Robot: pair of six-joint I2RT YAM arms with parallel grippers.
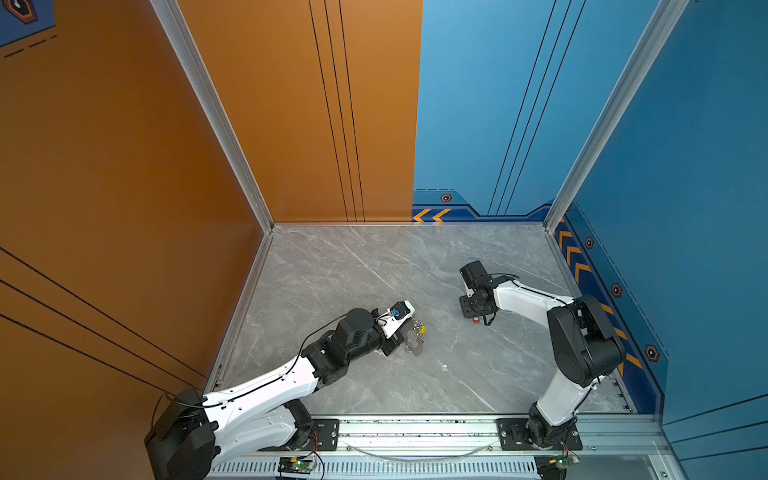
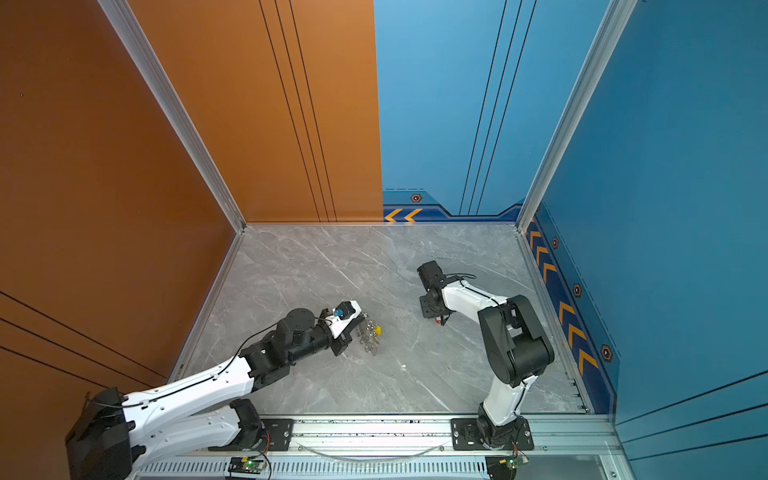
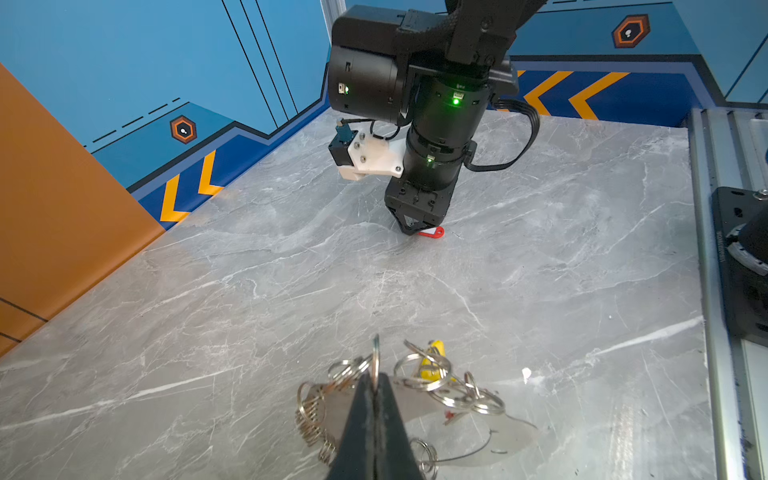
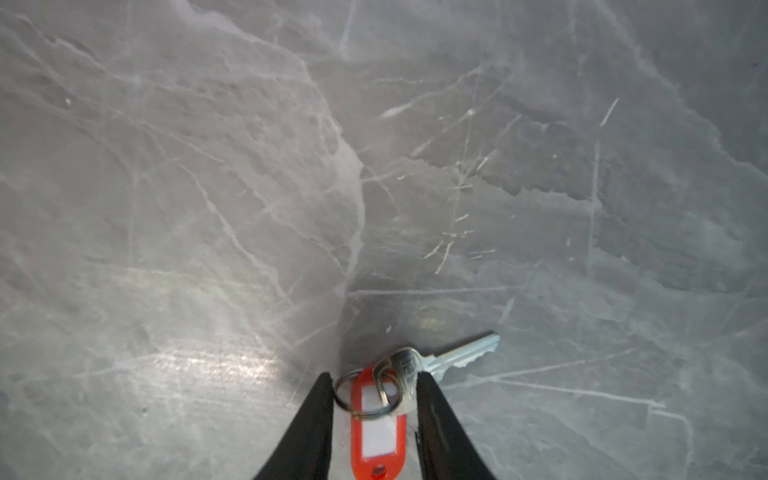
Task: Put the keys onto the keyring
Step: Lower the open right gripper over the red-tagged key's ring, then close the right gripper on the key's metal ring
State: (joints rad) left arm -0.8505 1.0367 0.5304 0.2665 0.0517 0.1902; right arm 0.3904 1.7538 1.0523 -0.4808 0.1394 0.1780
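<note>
My left gripper (image 3: 375,384) is pinched tight on one standing ring of the keyring (image 3: 376,353), high over the table (image 3: 208,291). A yellow tag (image 3: 432,363) sits among the rings, and I think it is hooked on. The red tag (image 4: 376,432) and its silver key (image 4: 457,353) lie flat, well apart from the keyring, between the fingers of my right gripper (image 4: 375,376). Those fingers stand apart, and I cannot tell if they squeeze. So this key is left to do. Its blade points away from the gripper, slanting off the tag's long line.

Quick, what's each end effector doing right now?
Left end effector: closed, pinching a silver ring.
Right end effector: open, straddling the red-tagged key.
</note>
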